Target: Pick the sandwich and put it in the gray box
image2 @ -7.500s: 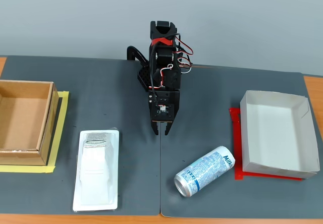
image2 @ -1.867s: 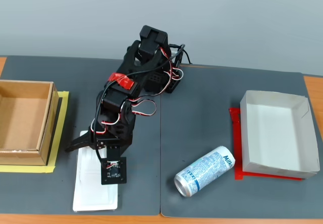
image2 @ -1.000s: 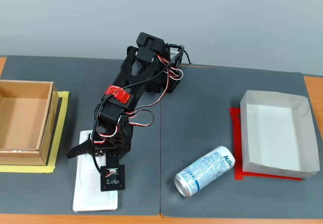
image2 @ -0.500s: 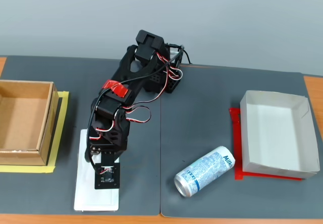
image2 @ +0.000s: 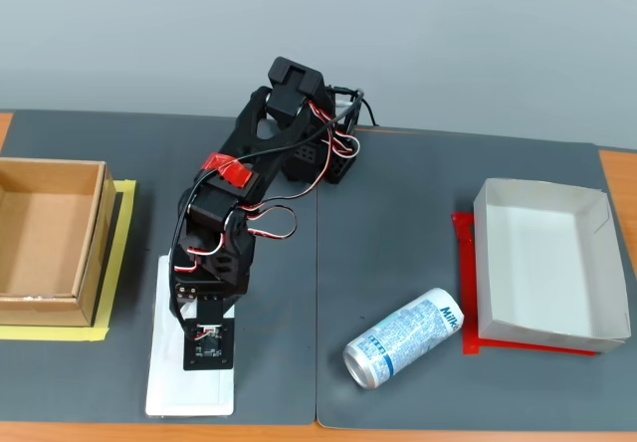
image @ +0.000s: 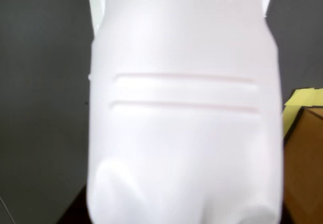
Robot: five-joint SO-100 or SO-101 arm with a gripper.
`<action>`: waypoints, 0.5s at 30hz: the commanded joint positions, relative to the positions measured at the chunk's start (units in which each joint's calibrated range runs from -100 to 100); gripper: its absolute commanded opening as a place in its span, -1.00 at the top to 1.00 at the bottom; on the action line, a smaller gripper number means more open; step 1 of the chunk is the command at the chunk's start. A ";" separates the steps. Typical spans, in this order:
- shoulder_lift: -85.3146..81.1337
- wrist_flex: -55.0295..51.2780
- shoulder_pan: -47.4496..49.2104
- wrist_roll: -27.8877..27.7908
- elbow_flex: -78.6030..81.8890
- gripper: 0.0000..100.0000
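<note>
The sandwich [image2: 189,392] is a long white packet lying plain side up on the dark mat at the front left in the fixed view. My gripper [image2: 204,313] points straight down onto its middle, and the side jaw is folded in against the packet. The fingertips are hidden under the wrist. In the wrist view the sandwich [image: 184,133] fills almost the whole picture, very close and blurred. The gray box [image2: 542,191] stands with nothing in it at the far right, well away from the arm.
A blue-and-white drink can [image2: 403,337] lies on its side between the arm and the gray box. A brown cardboard box [image2: 95,253] on yellow tape [image2: 114,263] stands just left of the sandwich. Its corner [image: 308,173] shows at the wrist view's right edge.
The arm swung from the centre to the sandwich and came down on it. Over the last second the open side jaw folded in against the packet, which straightened a little.
</note>
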State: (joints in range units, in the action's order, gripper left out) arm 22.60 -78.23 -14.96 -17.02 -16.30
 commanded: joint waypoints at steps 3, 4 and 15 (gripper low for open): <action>-5.18 -0.33 1.64 0.22 -0.84 0.73; -6.19 -0.33 2.24 0.22 -0.84 0.73; -15.44 -0.33 4.85 0.22 -0.12 0.73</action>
State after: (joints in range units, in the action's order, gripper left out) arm 11.64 -78.23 -10.17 -17.07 -15.94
